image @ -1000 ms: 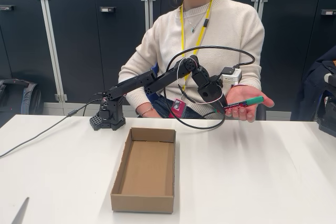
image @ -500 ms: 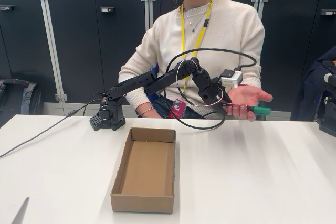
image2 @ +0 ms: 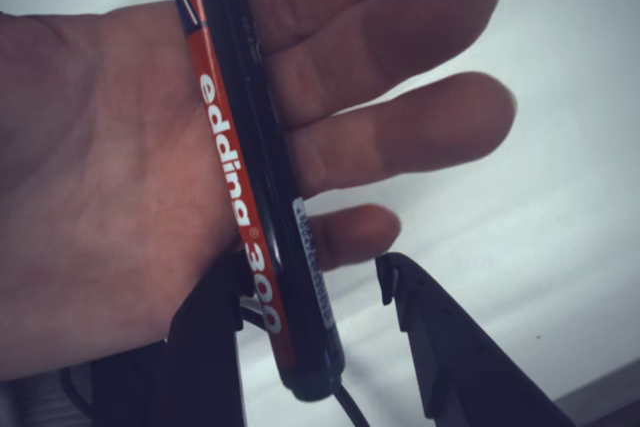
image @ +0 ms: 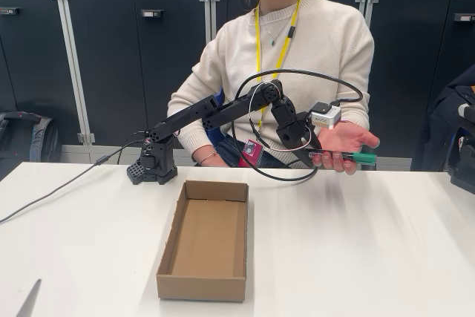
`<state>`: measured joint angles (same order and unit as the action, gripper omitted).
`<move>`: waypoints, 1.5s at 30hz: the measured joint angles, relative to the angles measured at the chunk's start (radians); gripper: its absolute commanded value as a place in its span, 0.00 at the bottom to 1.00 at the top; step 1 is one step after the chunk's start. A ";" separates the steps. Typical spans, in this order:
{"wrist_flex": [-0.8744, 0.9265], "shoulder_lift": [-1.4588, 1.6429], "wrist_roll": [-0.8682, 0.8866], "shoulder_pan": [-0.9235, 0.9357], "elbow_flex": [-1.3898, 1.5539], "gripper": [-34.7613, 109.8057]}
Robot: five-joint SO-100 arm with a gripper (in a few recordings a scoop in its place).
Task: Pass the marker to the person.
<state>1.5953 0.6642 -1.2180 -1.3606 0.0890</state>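
Observation:
The marker (image2: 255, 187), dark with a red label and a green cap, lies across the person's open palm (image2: 110, 197). My gripper (image2: 308, 272) is open: its left finger (image2: 210, 347) is beside the marker's tail and its right finger (image2: 440, 347) stands well clear. In the fixed view the person (image: 312, 42) sits behind the table with a hand (image: 352, 139) held out at the right. The marker (image: 350, 157) rests on that hand with its green cap pointing right. My gripper (image: 315, 152) is at the marker's left end.
An open cardboard box (image: 204, 239) lies on the white table (image: 356, 250) in front of the arm's base (image: 152, 165). A black cable (image: 297, 73) loops over the arm. Dark cabinets (image: 111, 57) stand behind the person.
The marker went from tilted up in my shut gripper to lying level on the palm. The jaws have opened, and hand and gripper have sunk slightly towards the table.

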 measured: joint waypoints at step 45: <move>-0.351 0.641 0.008 0.479 0.690 0.42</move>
<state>1.2441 1.3054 -1.2103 -0.8820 0.7793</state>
